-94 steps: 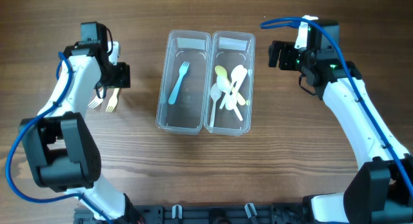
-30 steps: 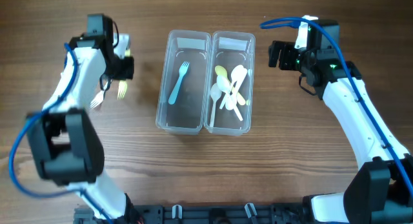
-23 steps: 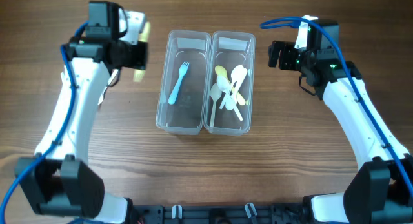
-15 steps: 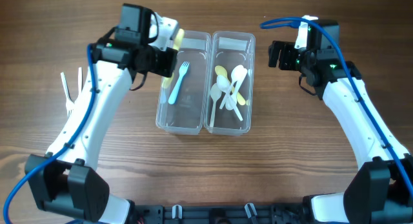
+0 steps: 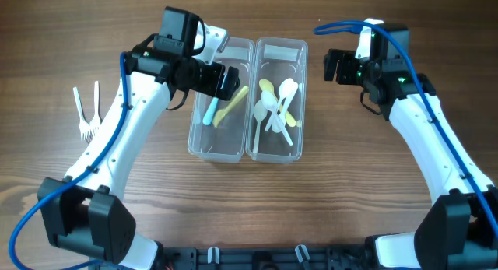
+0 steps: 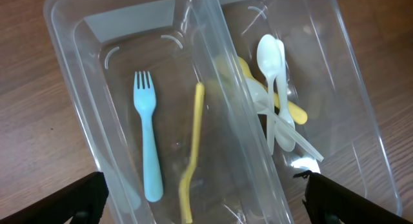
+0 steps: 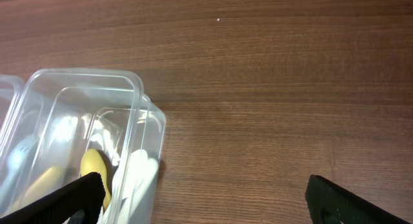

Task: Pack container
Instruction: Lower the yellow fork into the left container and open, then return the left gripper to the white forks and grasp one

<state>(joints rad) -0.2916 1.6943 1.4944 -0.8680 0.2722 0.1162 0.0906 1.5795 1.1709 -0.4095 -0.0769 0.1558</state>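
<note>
Left gripper (image 5: 224, 81) has swung over the left container (image 5: 222, 143), centre frame, and opened wide; yellow fork (image 6: 195, 133) now lies inside; two white forks (image 5: 85, 114) still wait at far left; right gripper (image 5: 333, 65) wide, empty.

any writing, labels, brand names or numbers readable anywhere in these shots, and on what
None: no view shows any readable text.
The left container and right container are clear plastic with no label.
The blue fork, yellow fork, spoons and white forks are plain.
The table is bare wood grain.
</note>
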